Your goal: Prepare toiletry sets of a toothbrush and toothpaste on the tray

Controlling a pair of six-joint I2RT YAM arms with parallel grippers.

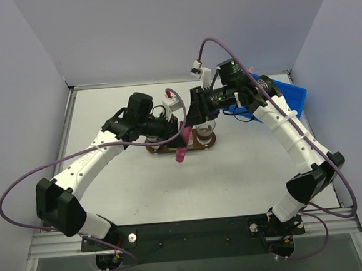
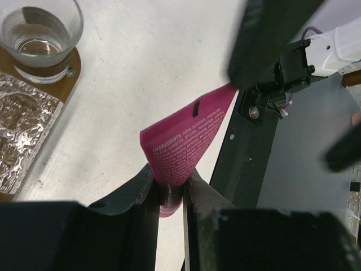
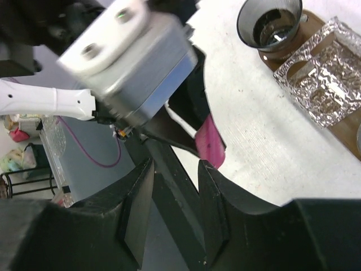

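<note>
My left end effector point(image 2: 169, 189) is clamped on the magenta toothpaste tube point(image 2: 180, 144) near its thick, rounded end. The flat printed body sticks out free beyond the fingers. In the top view the tube lies over the near edge of the tray point(image 1: 202, 147). Its long axis runs roughly from 12 to 6 o'clock, with the free end pointing to 12, away from the arm bases. I cannot tell whether it touches the board.

I judge it light, soft and squeezable with a slick skin, so it could pivot or squirt under a hard pinch. The stiffer shoulder by the thick end looks the safest hold. My right end effector point(image 3: 172, 186) is spread apart with nothing between its fingers, just beside the tube at 12 o'clock.
</note>
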